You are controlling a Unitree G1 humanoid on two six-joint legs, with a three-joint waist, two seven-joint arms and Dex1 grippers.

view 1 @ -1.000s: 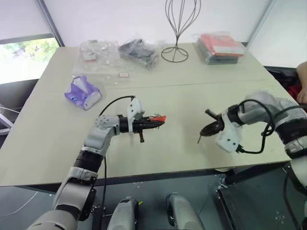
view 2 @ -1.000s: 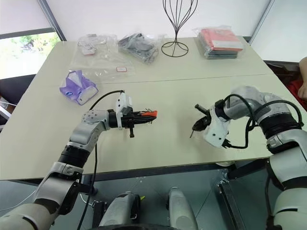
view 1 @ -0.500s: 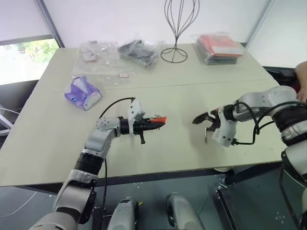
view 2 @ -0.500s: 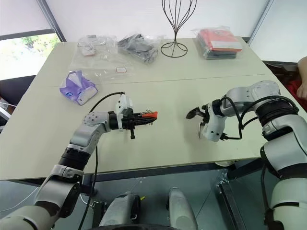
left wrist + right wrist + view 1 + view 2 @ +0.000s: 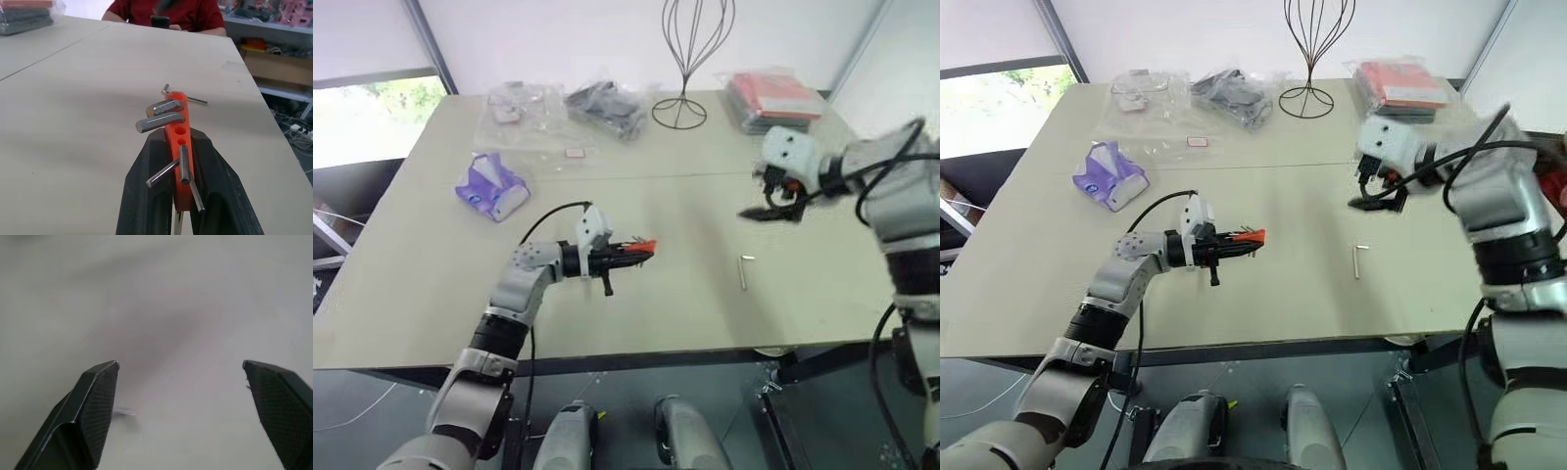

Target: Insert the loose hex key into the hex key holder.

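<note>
On the counter: the loose hex key [image 5: 742, 271], a thin grey L-shaped metal rod, lies flat on the pale beige counter [image 5: 431, 284] near its front edge, between the two arms and touching neither.

Holder: the small orange-red plastic hex key holder [image 5: 178, 147] is clamped between the two black fingers of the left gripper [image 5: 625, 257], held clear of the counter and pointing level toward the loose key.

Holder's load: several dark metal keys stick out of the orange block at different angles; two empty round holes show in its top face in the left wrist view.

Right gripper: the right gripper [image 5: 766, 209] hangs above the counter beyond the loose key, its black fingers [image 5: 95, 406] spread wide with nothing between them.

Handling, key: likely light, stiff and smooth; being so thin and flat on the surface, it could slide or roll under the fingers rather than lift.

Where to hold: the long shank near the bend looks best, leaving the straight end free to enter a hole.

Handling, holder: rigid plastic, probably light; the left grip sits low on the block, so the holes stay reachable.

Risk: the protruding dark keys crowd the holes and could foul the incoming rod.

Background: clear plastic bags and a black wire stand [image 5: 690, 59] sit at the far side, well apart.
</note>
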